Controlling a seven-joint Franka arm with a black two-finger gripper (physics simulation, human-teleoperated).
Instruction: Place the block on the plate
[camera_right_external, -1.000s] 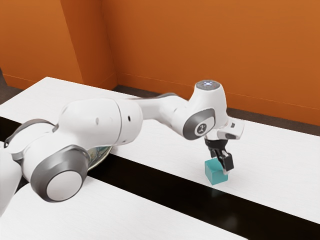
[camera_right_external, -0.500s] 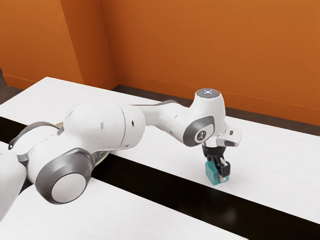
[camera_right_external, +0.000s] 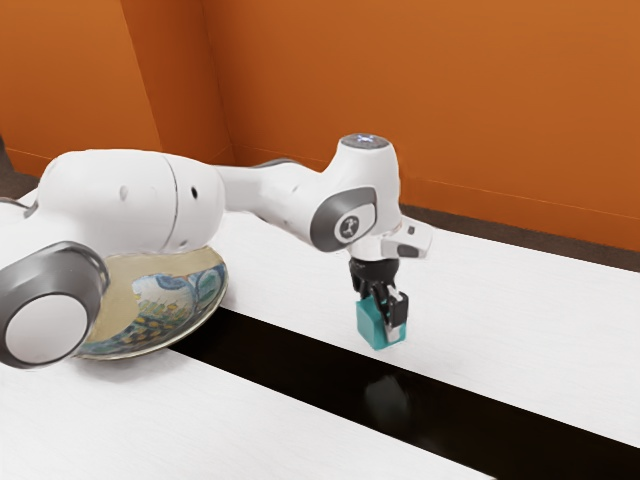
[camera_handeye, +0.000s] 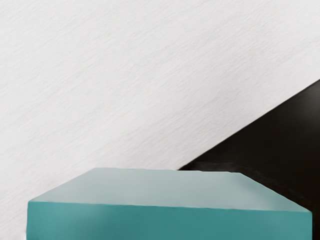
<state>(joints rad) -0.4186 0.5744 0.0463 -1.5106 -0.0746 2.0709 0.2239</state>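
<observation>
Gripping the block (camera_right_external: 368, 324) right now: the gripper (camera_right_external: 384, 320) is closed in on it from two sides, so yeah, it's got hold of it. They're both over the table (camera_right_external: 520, 330), toward the exterior view's right and well apart from the plate (camera_right_external: 172, 308). That one's at the exterior view's left, partly behind the arm (camera_right_external: 110, 200), nothing on it that I can see.

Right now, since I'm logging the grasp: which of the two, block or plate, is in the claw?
The block, plain teal, with the claw shut on it. The plate, round and painted, lies apart from both, toward the exterior view's left.
</observation>
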